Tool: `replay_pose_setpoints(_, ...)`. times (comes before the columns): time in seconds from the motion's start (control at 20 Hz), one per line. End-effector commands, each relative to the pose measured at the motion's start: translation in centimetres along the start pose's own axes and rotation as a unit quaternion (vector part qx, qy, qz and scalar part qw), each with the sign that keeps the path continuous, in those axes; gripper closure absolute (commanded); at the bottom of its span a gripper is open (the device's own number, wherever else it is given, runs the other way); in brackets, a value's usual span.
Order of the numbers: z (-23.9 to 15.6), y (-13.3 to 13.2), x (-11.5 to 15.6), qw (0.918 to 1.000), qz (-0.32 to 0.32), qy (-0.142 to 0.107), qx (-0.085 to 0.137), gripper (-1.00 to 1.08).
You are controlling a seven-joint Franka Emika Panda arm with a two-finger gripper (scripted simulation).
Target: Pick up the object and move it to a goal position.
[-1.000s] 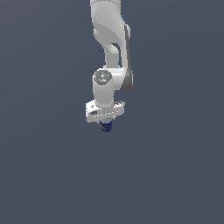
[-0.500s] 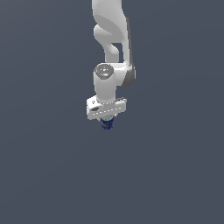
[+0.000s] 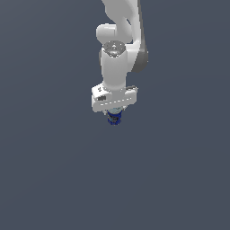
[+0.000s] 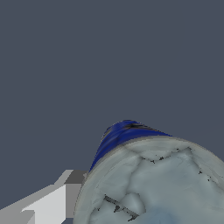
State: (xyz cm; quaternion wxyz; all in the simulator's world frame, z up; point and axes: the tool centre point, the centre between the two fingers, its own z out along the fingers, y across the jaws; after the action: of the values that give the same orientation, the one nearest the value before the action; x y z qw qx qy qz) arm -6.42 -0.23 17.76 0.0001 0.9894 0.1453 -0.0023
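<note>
Can (image 3: 114, 118), dark blue with a pale silvery top, sits tucked under the white gripper (image 3: 114, 116), its blue side and part of its pale top showing below the hand in the exterior view. One pale finger (image 4: 48, 201) presses against the can's side in the wrist view, where the silvery lid (image 4: 157, 183) fills the near corner and a strip of blue wall shows beyond it; the second finger is hidden behind the can. The fingers appear closed on the can, and the grasp looks made. Above the hand, the white arm (image 3: 117, 63) rises straight up and leaves the exterior view at its top edge. Around it lies only a flat grey ground (image 3: 45, 170), with no edge, corner or shadow to tell whether the can rests on it or hangs clear. No goal marker shows in either view, so how near the can is to its destination cannot be judged. By this reading the pick-up is largely done; the carry to the goal position remains, and the can must stay firmly pinched throughout.
</note>
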Motion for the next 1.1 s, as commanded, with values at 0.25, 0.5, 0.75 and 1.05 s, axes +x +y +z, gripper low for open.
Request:
replay_pose_setpoints(0.25,-8.3,-2.4,0.6,1.0,0.0,0.002,-0.001,1.08)
replay_pose_setpoints(0.5,-13.6,-4.0,1.0,1.0,-0.001,0.002,-0.001,1.08)
replay_pose_setpoints(0.75,-18.7,-5.6,1.4,1.0,-0.001,0.002,-0.001,1.08)
replay_pose_setpoints(1.05,-24.8,-7.4,2.0,1.0,-0.001,0.002,-0.001,1.08)
